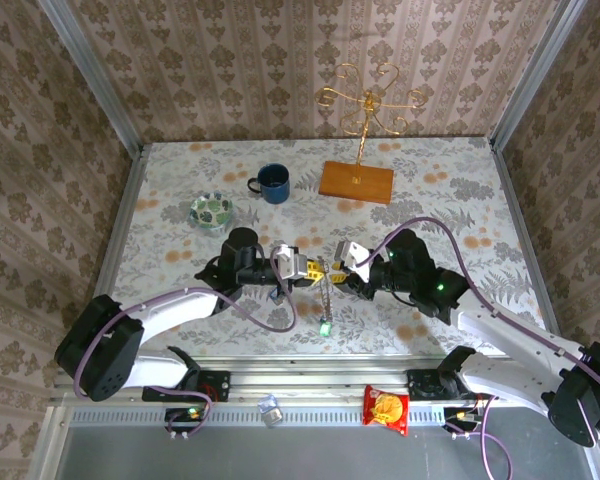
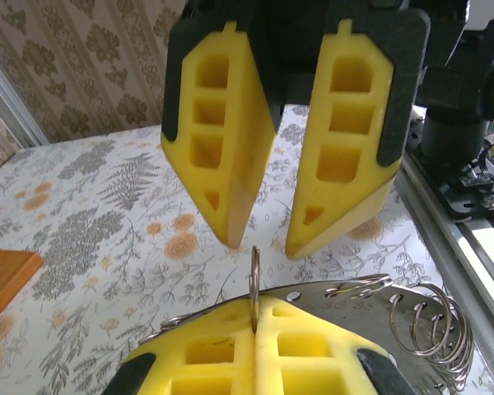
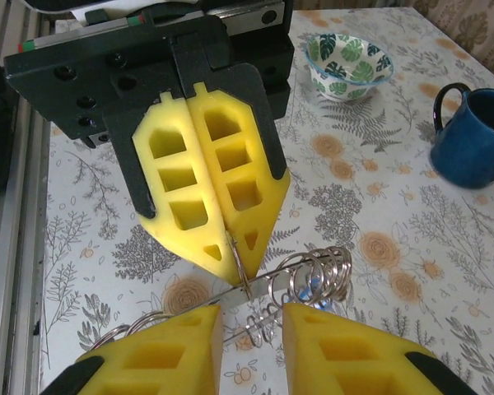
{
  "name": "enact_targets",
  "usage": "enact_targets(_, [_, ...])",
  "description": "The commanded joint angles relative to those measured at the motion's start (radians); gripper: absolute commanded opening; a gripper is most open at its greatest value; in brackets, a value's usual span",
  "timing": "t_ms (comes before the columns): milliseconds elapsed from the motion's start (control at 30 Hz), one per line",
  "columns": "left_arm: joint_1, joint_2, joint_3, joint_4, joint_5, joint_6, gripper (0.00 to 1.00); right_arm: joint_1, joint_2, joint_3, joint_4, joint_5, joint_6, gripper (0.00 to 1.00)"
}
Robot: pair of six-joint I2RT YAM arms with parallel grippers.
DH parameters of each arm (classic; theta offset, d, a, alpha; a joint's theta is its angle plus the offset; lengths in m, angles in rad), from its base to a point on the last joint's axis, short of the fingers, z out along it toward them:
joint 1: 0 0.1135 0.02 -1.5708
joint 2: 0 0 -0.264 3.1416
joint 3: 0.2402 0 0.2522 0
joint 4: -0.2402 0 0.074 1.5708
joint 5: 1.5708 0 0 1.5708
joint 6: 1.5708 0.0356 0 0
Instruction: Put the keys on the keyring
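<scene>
Both pincers meet tip to tip on the near side of the mug [image 1: 273, 183], a little to its right.
Left pincer [image 2: 255, 306]: clamped on a thin ring [image 2: 253, 267], which stands upright and edge-on.
Right pincer [image 3: 253, 317]: fingers apart, gripping nothing.
Keyring [image 3: 317, 271]: just beyond my right fingertips, long axis across the line joining the pincers. The left is nearer.
A green-tagged key [image 1: 325, 327] hangs beneath.

White arms [image 1: 180, 305], black joints, purple cables [image 1: 421, 219], yellow hollow-celled jaws, black mounts

Shiny metal keyring [image 3: 321, 267], matt yellow plastic fingers [image 3: 177, 196], glossy blue mug [image 3: 477, 136], wooden board [image 1: 357, 181]
</scene>
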Motion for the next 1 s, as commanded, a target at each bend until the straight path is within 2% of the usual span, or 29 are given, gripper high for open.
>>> enact_targets(0, [0.008, 0.011, -0.009, 0.113, 0.057, -0.032, 0.0, 0.0, 0.016, 0.001, 0.033, -0.04, 0.008, 0.26])
enact_targets(433, [0.008, 0.021, -0.028, 0.158, 0.09, -0.022, 0.0, 0.007, 0.037, 0.019, 0.056, -0.068, 0.002, 0.12])
enact_targets(567, [0.009, 0.022, -0.026, 0.155, 0.091, -0.017, 0.0, 0.009, 0.04, 0.028, 0.046, -0.084, -0.007, 0.01])
enact_targets(633, [0.008, 0.021, -0.025, 0.146, 0.078, -0.014, 0.0, 0.01, 0.041, 0.034, 0.032, -0.089, -0.015, 0.0])
enact_targets(667, [0.008, 0.019, -0.025, 0.144, 0.058, -0.019, 0.07, 0.012, 0.04, 0.037, 0.02, -0.088, -0.023, 0.0])
enact_targets(767, [0.008, 0.006, -0.017, 0.109, 0.022, -0.017, 0.14, 0.017, 0.044, 0.053, -0.031, -0.069, -0.06, 0.0])
enact_targets(967, [0.009, -0.017, 0.023, -0.016, 0.015, 0.026, 0.15, 0.028, 0.073, 0.096, -0.131, -0.051, -0.127, 0.0])
